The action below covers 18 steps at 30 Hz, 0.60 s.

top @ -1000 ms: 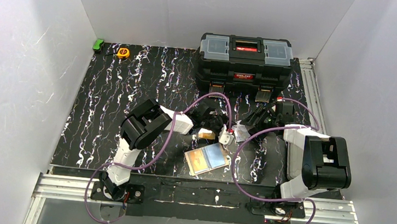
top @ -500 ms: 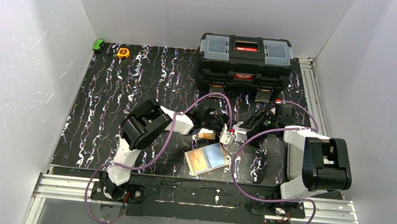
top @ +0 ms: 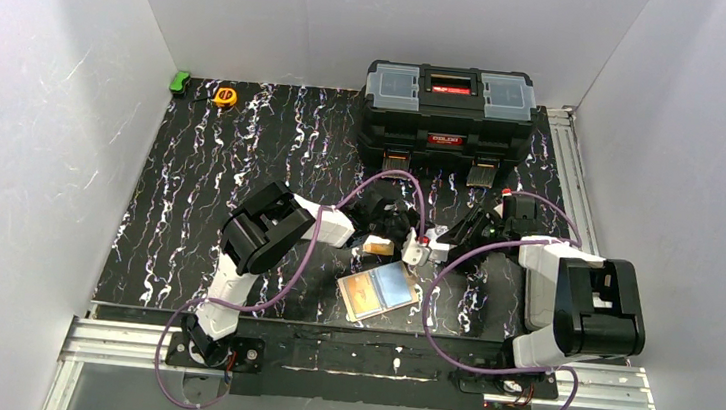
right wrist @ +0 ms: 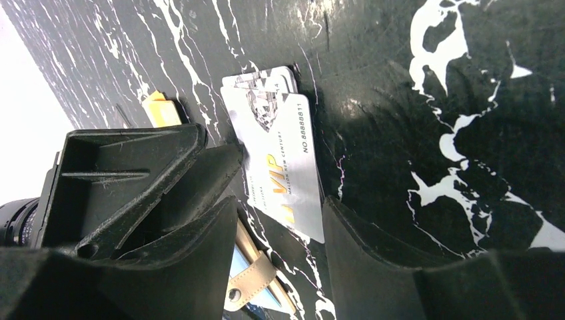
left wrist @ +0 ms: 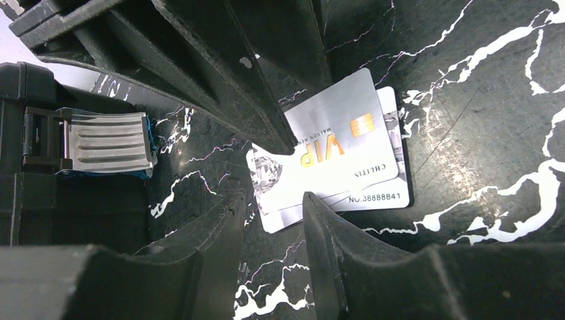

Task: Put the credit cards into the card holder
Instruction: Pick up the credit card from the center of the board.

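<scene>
Arms both reach low over the table (top: 223, 151), my left gripper (left wrist: 298, 175) and right gripper (right wrist: 280, 190) meeting from opposite sides at the credit cards (left wrist: 343, 143). These lie flat, stacked slightly offset, long axis running across the line between the grippers. My left fingers stand narrow astride one end; whether they pinch, I cannot tell. My right fingers stand apart around the other end. The card holder (top: 381, 289) lies open nearby.
</scene>
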Each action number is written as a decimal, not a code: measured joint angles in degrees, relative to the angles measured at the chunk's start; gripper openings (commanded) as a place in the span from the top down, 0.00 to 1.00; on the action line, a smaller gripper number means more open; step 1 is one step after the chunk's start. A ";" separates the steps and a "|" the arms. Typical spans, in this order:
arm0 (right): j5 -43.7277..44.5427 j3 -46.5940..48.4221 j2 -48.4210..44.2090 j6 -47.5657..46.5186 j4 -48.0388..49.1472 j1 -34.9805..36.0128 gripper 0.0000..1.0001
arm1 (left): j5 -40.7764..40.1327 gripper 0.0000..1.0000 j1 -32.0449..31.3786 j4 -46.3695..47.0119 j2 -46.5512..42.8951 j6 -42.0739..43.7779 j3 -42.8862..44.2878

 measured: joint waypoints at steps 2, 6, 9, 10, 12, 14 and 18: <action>0.02 -0.02 -0.42 0.00 -0.83 0.00 0.43 | 0.04 0.64 -0.11 0.00 0.00 -0.04 0.00; 0.15 -0.02 -1.46 -0.24 -3.43 0.00 0.44 | 0.09 0.64 -0.33 0.00 0.00 -0.22 0.00; 0.13 -0.02 -2.14 -0.44 -4.87 0.00 0.46 | 0.15 0.64 -0.42 0.00 0.00 -0.24 0.00; 0.11 -0.02 -2.21 -0.50 -5.09 0.00 0.47 | 0.17 0.64 -0.44 0.00 0.00 -0.24 0.00; 0.04 0.00 -2.21 -0.63 -5.51 0.00 0.47 | 0.20 0.64 -0.46 0.00 0.00 -0.24 0.00; -0.13 0.02 -2.21 -0.70 -6.01 0.00 0.47 | 0.20 0.64 -0.50 0.00 0.02 -0.24 0.00; -0.63 0.04 -2.56 -0.87 -6.34 0.00 0.48 | 0.20 0.64 -0.63 0.00 0.02 -0.24 0.00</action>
